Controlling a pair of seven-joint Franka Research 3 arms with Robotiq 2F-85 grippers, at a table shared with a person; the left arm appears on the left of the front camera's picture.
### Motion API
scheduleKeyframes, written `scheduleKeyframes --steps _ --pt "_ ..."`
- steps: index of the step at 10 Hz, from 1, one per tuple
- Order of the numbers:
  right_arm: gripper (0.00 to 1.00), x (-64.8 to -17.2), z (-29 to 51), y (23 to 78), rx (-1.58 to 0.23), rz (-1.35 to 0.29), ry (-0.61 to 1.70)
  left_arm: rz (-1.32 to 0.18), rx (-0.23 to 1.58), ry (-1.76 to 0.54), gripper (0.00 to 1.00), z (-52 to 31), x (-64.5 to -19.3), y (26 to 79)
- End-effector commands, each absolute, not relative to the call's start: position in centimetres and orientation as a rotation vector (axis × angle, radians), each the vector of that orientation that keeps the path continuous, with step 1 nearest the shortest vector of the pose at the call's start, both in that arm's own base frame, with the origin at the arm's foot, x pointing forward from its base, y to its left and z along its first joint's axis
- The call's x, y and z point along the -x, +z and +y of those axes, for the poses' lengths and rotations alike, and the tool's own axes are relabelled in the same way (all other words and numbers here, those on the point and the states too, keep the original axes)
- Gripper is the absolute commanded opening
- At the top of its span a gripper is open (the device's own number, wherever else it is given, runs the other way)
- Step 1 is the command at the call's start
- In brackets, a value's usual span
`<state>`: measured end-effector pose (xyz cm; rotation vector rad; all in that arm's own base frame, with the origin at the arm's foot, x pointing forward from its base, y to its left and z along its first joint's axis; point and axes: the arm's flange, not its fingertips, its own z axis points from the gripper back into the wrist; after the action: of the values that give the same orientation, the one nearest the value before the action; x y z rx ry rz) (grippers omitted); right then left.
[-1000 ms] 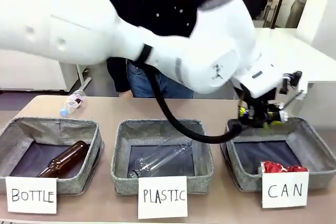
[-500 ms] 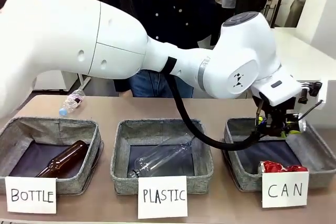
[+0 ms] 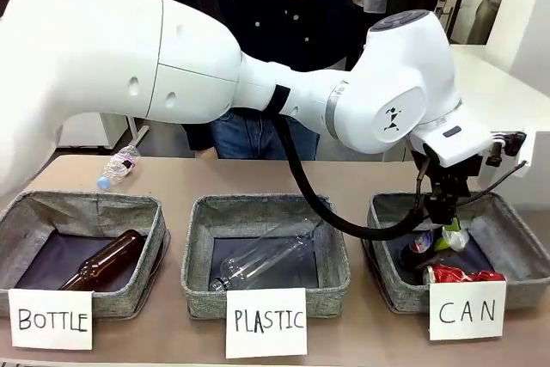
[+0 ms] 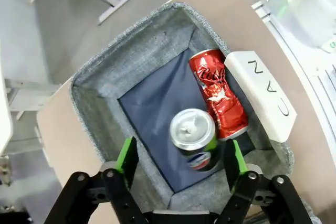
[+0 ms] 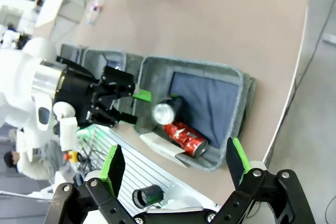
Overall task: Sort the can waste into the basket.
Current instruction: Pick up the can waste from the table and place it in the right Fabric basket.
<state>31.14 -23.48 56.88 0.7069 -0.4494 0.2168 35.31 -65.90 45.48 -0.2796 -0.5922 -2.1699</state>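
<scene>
Released in the last half second, the dark can (image 4: 192, 129) has dropped from the left fingers (image 4: 127, 158) into the basket (image 4: 105, 93). The fingers now stand spread wide above the basket's near end. A clear gap shows on each side of the can, and nothing is held between the green pads. The can sits inside the basket with its silver top turned up toward the wrist camera, a little tilted. It is just beside the crushed red can (image 4: 218, 95), which lies along the basket wall that carries the white "CAN" card (image 4: 265, 90). From the front, both cans are low inside the basket, behind the card. The right fingers (image 5: 114, 166) are also spread and empty, high up and well apart from the basket, out past its outer side of the worktop (image 5: 236, 30).
</scene>
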Motion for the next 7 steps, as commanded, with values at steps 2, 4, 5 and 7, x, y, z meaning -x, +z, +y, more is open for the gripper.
scheduleKeyframes --steps 2,4,5,7 --pt "1.00 -31.1 -23.2 57.0 -0.712 -0.457 0.195 -0.587 0.293 -2.177 1.00 -65.8 -35.7 46.2" --pt "1.00 -31.1 -23.2 57.0 -0.712 -0.457 0.195 -0.571 0.288 -2.163 1.00 -65.3 -36.1 46.3" --pt "1.00 -31.1 -23.2 57.0 -0.712 -0.457 0.195 -0.556 0.291 -2.152 1.00 -65.1 -36.4 46.2" --pt "1.00 -32.2 -22.0 57.2 -0.603 -0.441 0.193 -0.279 0.249 -2.066 1.00 -62.6 -37.2 46.7"
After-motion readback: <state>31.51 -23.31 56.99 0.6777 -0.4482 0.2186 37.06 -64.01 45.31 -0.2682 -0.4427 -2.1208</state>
